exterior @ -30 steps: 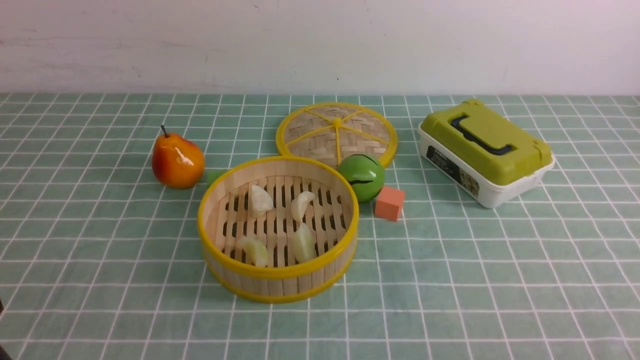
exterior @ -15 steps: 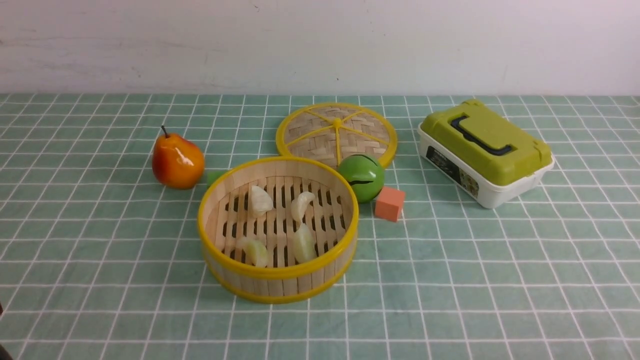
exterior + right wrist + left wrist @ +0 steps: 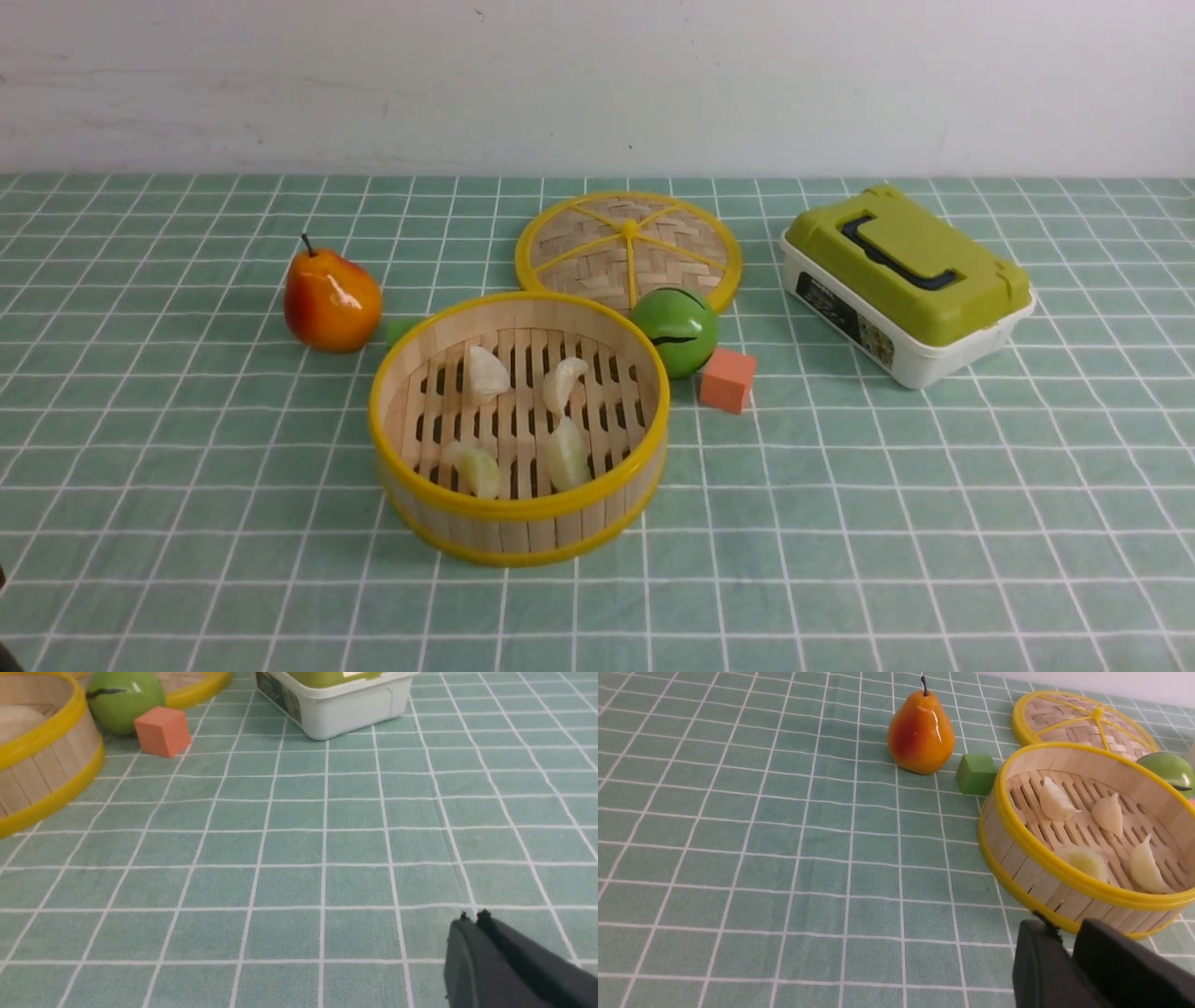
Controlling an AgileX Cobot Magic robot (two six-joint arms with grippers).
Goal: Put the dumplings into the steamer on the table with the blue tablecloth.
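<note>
Four dumplings (image 3: 488, 374) are being held in the steamer (image 3: 519, 511), frame centre.
Nothing is being gripped: right gripper (image 3: 472, 916) is being kept closed, left gripper (image 3: 1066, 933) nearly closed, both low right in wrist views.

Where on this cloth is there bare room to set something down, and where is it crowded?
Free: the wide strip in front of the steamer, the stretch left of the pear, and the cloth in front of the lunch box. Crowded: behind the steamer, among lid, green ball and orange cube.
</note>
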